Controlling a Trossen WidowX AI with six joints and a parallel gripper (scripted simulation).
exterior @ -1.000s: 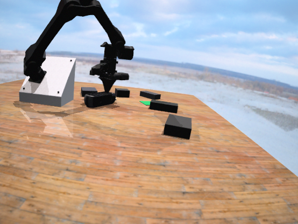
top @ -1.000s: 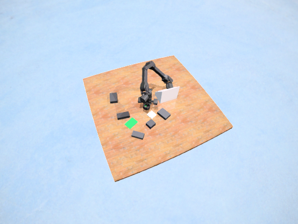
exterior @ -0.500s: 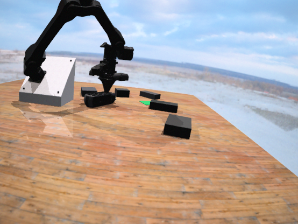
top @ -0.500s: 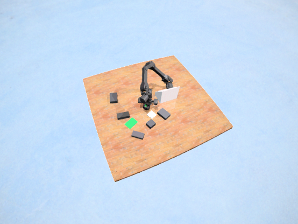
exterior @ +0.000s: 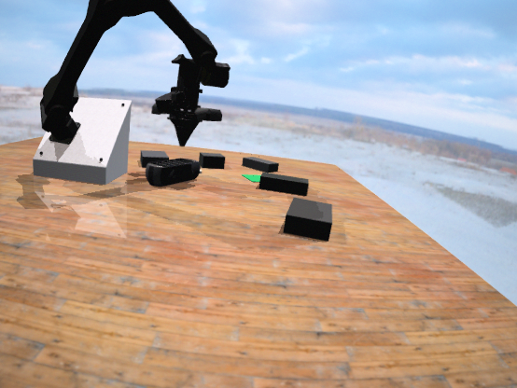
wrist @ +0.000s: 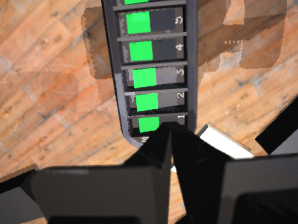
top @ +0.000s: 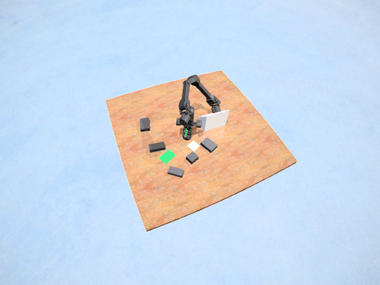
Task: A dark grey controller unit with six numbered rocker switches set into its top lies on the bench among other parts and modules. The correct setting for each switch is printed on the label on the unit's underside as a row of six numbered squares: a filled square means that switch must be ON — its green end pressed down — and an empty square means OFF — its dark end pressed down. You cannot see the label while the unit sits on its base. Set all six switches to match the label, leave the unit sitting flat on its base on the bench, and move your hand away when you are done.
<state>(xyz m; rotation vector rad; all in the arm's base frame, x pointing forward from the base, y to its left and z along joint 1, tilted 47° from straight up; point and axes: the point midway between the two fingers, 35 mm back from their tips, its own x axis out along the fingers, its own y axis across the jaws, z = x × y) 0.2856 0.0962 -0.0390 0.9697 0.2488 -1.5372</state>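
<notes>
The dark grey controller unit (top: 186, 133) (exterior: 173, 171) (wrist: 192, 75) sits on its base on the wooden bench (top: 240, 164) (exterior: 233, 303), in front of the white wedge. In the wrist view its numbered rocker switches run upward from 1 to 5, each with a green end on the left and a dark end by the number; the sixth is cut off at the top. My gripper (exterior: 183, 141) (wrist: 169, 128) is shut and empty. Its tip points down a short way above the unit's end near switch 1 (wrist: 149, 124), not touching it. The underside label is hidden.
A white wedge-shaped stand (top: 214, 120) (exterior: 93, 140) stands beside the arm's base. Several dark blocks (exterior: 309, 218) (exterior: 284, 183) (top: 145, 124) lie around the unit. A flat green tile (top: 167, 156) (exterior: 252, 177) and a white tile (top: 193, 145) (wrist: 225, 142) lie nearby.
</notes>
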